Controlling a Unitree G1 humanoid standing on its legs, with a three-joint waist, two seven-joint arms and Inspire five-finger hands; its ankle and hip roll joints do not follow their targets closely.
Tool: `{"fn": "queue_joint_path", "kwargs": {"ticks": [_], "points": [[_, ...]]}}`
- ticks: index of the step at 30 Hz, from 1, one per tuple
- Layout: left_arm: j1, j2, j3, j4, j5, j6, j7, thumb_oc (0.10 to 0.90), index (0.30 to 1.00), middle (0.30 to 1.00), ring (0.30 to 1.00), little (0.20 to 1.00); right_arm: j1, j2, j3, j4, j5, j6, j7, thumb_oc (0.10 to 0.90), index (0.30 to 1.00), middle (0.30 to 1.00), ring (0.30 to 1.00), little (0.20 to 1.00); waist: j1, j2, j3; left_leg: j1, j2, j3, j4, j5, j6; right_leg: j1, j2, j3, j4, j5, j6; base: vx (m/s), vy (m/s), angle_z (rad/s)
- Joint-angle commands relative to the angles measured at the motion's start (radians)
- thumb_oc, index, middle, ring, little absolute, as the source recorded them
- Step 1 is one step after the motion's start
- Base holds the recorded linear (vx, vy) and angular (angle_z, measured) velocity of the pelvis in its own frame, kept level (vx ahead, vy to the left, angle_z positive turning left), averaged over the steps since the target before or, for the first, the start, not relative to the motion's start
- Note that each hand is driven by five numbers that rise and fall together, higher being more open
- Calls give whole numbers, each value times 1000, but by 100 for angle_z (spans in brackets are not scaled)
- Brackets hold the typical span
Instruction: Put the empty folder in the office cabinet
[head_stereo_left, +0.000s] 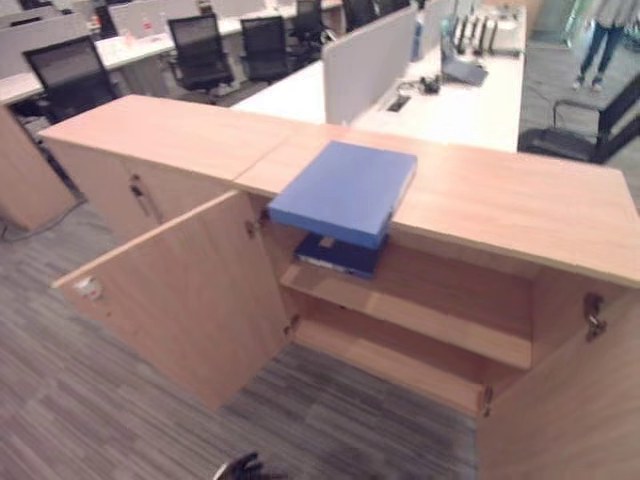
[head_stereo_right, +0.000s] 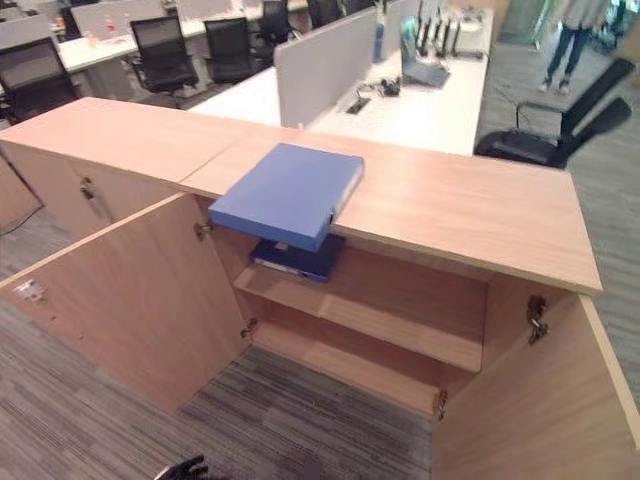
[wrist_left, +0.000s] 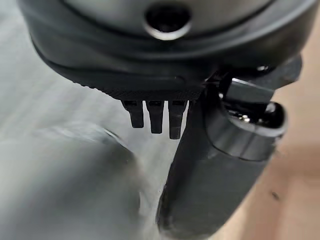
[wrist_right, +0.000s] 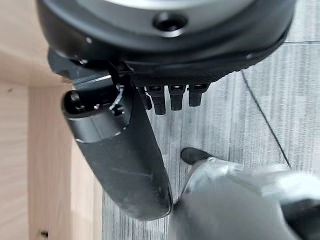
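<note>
A blue folder (head_stereo_left: 345, 190) lies flat on the wooden cabinet top (head_stereo_left: 500, 195), with its near end overhanging the front edge. Directly below it, a darker blue folder (head_stereo_left: 338, 254) rests on the cabinet's upper shelf (head_stereo_left: 420, 315). My left hand (head_stereo_left: 240, 466) hangs low near the floor in front of the open cabinet, far from both folders. In the left wrist view the left hand (wrist_left: 215, 165) has straight fingers and holds nothing. In the right wrist view my right hand (wrist_right: 125, 160) also hangs open and holds nothing, beside a wooden panel.
Both cabinet doors stand open: the left door (head_stereo_left: 190, 290) swings toward me, and the right door (head_stereo_left: 570, 400) is at the lower right. A shut cabinet (head_stereo_left: 120, 190) adjoins on the left. Desks, office chairs (head_stereo_left: 200, 50) and a person (head_stereo_left: 600, 40) are behind.
</note>
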Motion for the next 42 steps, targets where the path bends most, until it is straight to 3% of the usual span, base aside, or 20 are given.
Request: {"fn": "queue_joint_path", "kwargs": {"ticks": [1, 2, 5, 11, 19, 25, 27, 29, 30, 31, 32, 36, 39, 42], "points": [[-15, 28, -23, -76, -40, -22, -15, 800, 900, 900, 900, 900, -38, -30, -25, 12, -5, -13, 5, 800, 900, 900, 900, 900, 80, -27, 54, -16, -93, -124, -159, 165, 42, 80, -115, 7, -44, 10, 157, 87, 128, -104], [-17, 27, -41, -106, -36, -29, -27, 800, 900, 900, 900, 900, -42, -30, -11, 8, -17, -15, 7, 800, 900, 900, 900, 900, 100, -14, 60, -1, -138, -237, -251, 159, 43, 82, -102, 62, -28, 2, 160, 115, 185, -133], [11, 42, -78, -232, -27, -30, -57, 800, 900, 900, 900, 900, -42, -24, -27, 4, -18, -14, 10, 800, 900, 900, 900, 900, 79, 6, 34, 62, -158, -211, -339, 172, 53, 96, -108, 91, -41, 15, 179, 116, 214, -89], [37, 86, -131, -378, 73, -21, -100, 800, 900, 900, 900, 900, -39, -6, -34, 25, -66, -3, 14, 800, 900, 900, 900, 900, 54, 24, 1, 99, -187, -160, -345, 126, 83, 96, -118, 128, -87, 62, 212, 34, 122, -19], [66, 113, -109, -478, 150, -13, -84, 800, 900, 900, 900, 900, -36, 17, -27, 24, -94, -2, 8, 800, 900, 900, 900, 900, 57, 16, -13, 103, -199, -145, -345, 107, 97, 94, -120, 138, -129, 94, 233, -3, 28, -8], [123, 116, 19, -617, 132, -17, -19, 800, 900, 900, 900, 900, -35, 21, -46, 21, -80, 0, -5, 800, 900, 900, 900, 900, 81, 4, -21, 94, -200, -147, -345, 109, 96, 92, -123, 118, -131, 96, 240, -1, 2, 1], [169, 124, 129, -773, 135, -40, 44, 800, 900, 900, 900, 900, -25, 28, -61, 19, -65, 2, -2, 800, 900, 900, 900, 900, 108, -4, -21, 94, -202, -154, -345, 110, 95, 103, -124, 106, -131, 99, 241, 3, 5, 16], [185, 134, 168, -840, 151, -41, 60, 800, 900, 900, 900, 900, -24, 33, -60, 17, -61, 2, 0, 800, 900, 900, 900, 900, 112, -7, -22, 95, -203, -156, -345, 110, 95, 107, -125, 104, -131, 99, 242, 10, 0, 20], [190, 152, 246, -964, 194, -76, 111, 800, 900, 900, 900, 900, -20, 44, -62, 15, -53, -2, 5, 800, 900, 900, 900, 900, 128, -11, -22, 97, -202, -159, -345, 108, 94, 115, -125, 99, -131, 96, 243, 11, -6, 15], [198, 152, 251, -975, 196, -70, 110, 800, 900, 900, 900, 900, -20, 46, -58, 16, -53, -2, 5, 800, 900, 900, 900, 900, 125, -13, -22, 99, -203, -160, -345, 108, 94, 116, -125, 99, -131, 96, 243, 25, -15, 7], [174, 170, 328, -1095, 265, -119, 193, 800, 900, 900, 900, 900, -14, 62, -50, 13, -44, -10, 10, 800, 900, 900, 900, 900, 139, -17, -25, 101, -202, -163, -345, 105, 91, 122, -125, 95, -131, 94, 244, 23, -15, 9], [80, 233, 446, -1286, 530, -155, 397, 800, 900, 900, 900, 900, -11, 97, -5, 6, -54, -27, 5, 800, 900, 900, 900, 900, 145, -30, -32, 106, -202, -164, -345, 99, 84, 128, -126, 92, -131, 95, 246, 17, -15, 7], [3, 261, 489, -1400, 651, -167, 482, 800, 900, 900, 900, 900, -11, 112, 20, 15, -74, -31, 3, 800, 900, 900, 900, 900, 138, -38, -38, 110, -200, -158, -345, 95, 80, 129, -127, 94, -131, 94, 249, 0, 0, 0], [-49, 296, 481, -1476, 723, -186, 496, 800, 900, 900, 900, 900, -12, 117, 30, 22, -84, -40, -3, 800, 900, 900, 900, 900, 131, -40, -44, 116, -199, -154, -345, 92, 78, 132, -126, 96, -131, 93, 250, 0, 0, 0]]}}
